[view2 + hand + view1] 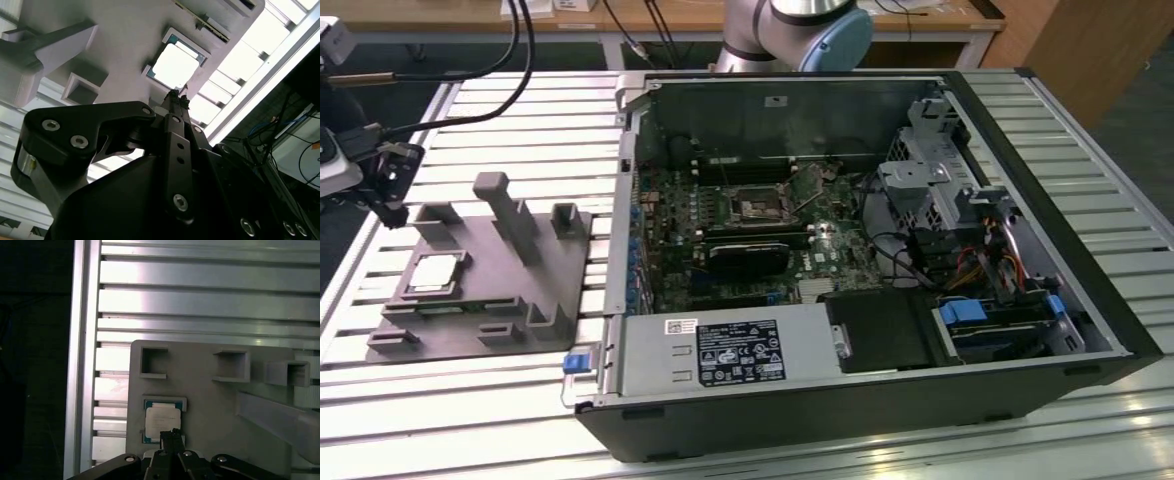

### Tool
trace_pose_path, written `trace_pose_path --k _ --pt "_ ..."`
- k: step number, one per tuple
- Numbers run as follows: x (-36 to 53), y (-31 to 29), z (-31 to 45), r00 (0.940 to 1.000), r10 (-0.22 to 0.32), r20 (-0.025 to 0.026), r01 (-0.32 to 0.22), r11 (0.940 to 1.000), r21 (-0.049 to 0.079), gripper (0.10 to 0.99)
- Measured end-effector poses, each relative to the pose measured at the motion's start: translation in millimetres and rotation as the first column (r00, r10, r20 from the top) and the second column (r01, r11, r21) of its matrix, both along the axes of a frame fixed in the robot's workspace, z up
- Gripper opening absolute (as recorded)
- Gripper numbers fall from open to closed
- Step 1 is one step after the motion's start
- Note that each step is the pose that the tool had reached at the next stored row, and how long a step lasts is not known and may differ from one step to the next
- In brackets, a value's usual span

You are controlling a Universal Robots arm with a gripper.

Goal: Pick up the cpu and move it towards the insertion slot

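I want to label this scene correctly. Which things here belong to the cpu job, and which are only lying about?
Belong to the job: cpu, lying in the grey fixture; insertion slot in the computer case; gripper, close to the cpu.

Only lying about: power supply; black rectangular component; orange cables; slatted table.

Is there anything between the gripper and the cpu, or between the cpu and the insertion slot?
Nothing visible separates the gripper from the cpu. In the exterior view, the grey fixture's upright posts and the computer case's side wall stand between it and the insertion slot.
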State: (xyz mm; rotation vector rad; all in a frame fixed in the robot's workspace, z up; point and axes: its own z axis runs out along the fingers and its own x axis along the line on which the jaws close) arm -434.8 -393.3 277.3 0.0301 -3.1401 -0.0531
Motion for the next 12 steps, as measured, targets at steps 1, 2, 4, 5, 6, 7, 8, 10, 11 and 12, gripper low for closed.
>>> trace_pose_path --k 1,2,4,5,6,7,8,10,11,12 --pt "-0.1 0.0 -0.6 1.0 0.0 0.0 0.0 1.0 0.0 0.106" --pt "-0.1 0.0 -1.0 1.0 0.0 -0.0001 0.0 1.0 0.0 0.106" --pt "-0.2 0.0 -2.0 1.0 0.0 0.0 0.0 1.0 0.0 0.106" --pt "-0.3 0.0 -2.5 1.0 0.0 -0.0001 0.0 1.0 0.0 0.106" --pt "-0.3 0.0 -3.0 1.0 0.0 0.0 0.0 1.0 0.0 0.106" --pt "-0.3 0.0 -3.5 1.0 0.0 0.0 0.0 1.0 0.0 0.106" --pt "-0.4 0.0 -4.0 1.0 0.0 -0.0001 0.0 1.0 0.0 0.106" --pt "-0.5 0.0 -5.1 1.0 0.0 0.0001 0.0 1.0 0.0 0.106" --pt "-0.7 0.0 -5.7 1.0 0.0 0.0 0.0 1.0 0.0 0.106" --pt "-0.7 0.0 -6.2 1.0 0.0 0.0 0.0 1.0 0.0 0.106"
